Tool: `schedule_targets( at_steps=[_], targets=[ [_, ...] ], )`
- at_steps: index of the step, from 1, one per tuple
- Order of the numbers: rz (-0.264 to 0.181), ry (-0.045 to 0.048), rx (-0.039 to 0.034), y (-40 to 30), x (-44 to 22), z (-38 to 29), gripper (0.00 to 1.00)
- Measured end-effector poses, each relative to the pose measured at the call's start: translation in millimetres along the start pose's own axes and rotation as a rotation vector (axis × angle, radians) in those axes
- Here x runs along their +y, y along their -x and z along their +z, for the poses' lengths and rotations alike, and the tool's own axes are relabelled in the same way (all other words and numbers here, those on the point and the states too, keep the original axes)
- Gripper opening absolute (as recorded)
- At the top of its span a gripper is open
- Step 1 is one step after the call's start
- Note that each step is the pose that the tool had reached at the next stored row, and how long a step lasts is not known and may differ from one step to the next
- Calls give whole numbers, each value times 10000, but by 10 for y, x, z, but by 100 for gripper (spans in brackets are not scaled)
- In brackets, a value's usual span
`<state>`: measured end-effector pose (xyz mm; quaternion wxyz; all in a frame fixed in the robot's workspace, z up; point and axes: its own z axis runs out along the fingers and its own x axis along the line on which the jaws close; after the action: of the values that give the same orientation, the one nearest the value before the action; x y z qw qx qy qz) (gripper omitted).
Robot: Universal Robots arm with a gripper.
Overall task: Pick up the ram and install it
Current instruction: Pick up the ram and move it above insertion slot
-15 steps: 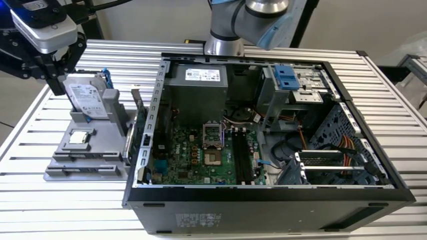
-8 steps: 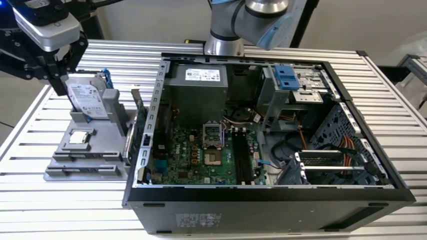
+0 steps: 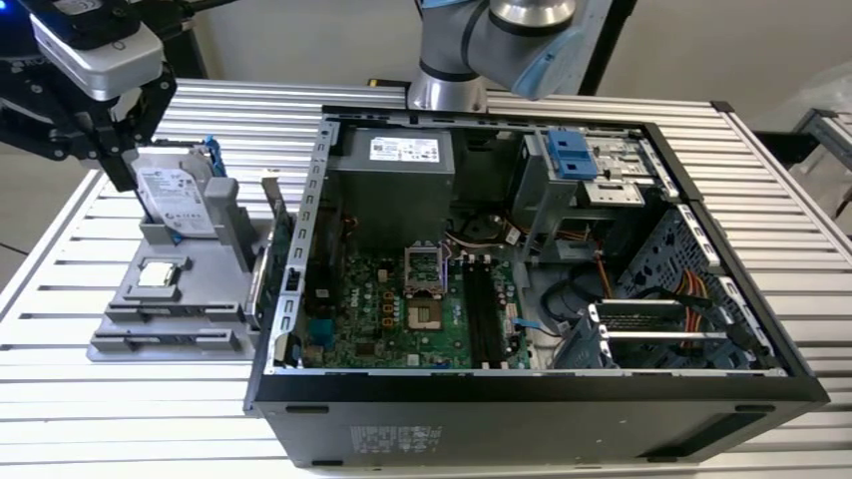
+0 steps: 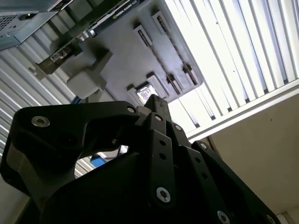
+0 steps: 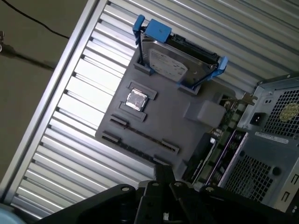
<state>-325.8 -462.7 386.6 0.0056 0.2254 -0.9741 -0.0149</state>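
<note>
My gripper (image 3: 115, 176) hangs shut and holds nothing, at the exterior view's upper left, just over the back of a grey parts holder (image 3: 140, 314). Its closed tip (image 5: 163, 171) points down at the holder's near edge in the first wrist view, and the same tip (image 4: 156, 100) appears in the second wrist view. The ram is hidden or out of view. A long narrow slot (image 5: 140, 142) along the holder's front shows just a thin dark line. In the open computer case (image 3: 533, 399), the black memory slots (image 3: 482, 309) lie on the green motherboard.
On the holder, a silver hard drive (image 3: 176, 200) in a blue-tabbed bracket stands upright, with a small square processor chip (image 3: 160, 271) in front of it. A green expansion card (image 3: 281, 289) stands between holder and case. The slatted table edge (image 3: 40, 269) is close on the exterior view's left.
</note>
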Motion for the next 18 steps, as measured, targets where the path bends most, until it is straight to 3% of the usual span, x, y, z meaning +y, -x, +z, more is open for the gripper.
schedule_targets(
  at_steps=[6, 8, 12, 18],
  targets=[
    [-567, 28, 6, 1, 0, 0, 0],
    [-726, 105, -31, 0, -1, 1, 0],
    [-964, 347, -151, 0, 0, 3, 0],
    [-1285, 389, -143, 0, 0, 3, 0]
  ],
)
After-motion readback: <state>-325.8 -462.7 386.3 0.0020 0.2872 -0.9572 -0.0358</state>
